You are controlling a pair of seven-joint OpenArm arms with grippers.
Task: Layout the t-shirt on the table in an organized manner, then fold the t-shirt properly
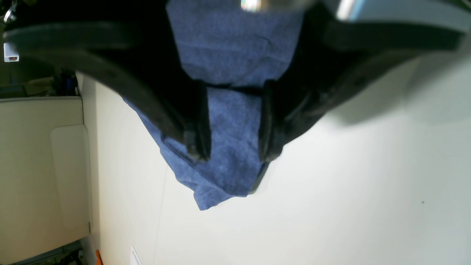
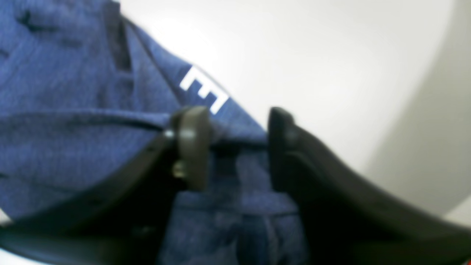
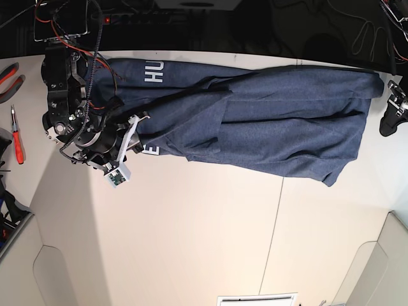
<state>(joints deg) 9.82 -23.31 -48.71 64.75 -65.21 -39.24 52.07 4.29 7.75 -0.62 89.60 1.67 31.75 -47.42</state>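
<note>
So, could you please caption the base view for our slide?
Navy t-shirt lies stretched and rumpled along the table's far edge, right tool at its lettered end.

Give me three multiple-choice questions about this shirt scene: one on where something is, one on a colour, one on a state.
1. In the base view, the shirt lies on the table: A along the top edge; B in the middle; C at the bottom edge.
2. Its lettering is: A red; B white; C yellow.
3. The left gripper is: A shut; B holding a tool; C open.
Answers: A, the cloth spans the top; B, white letters on blue; C, its jaws stand apart over the cloth.
</note>
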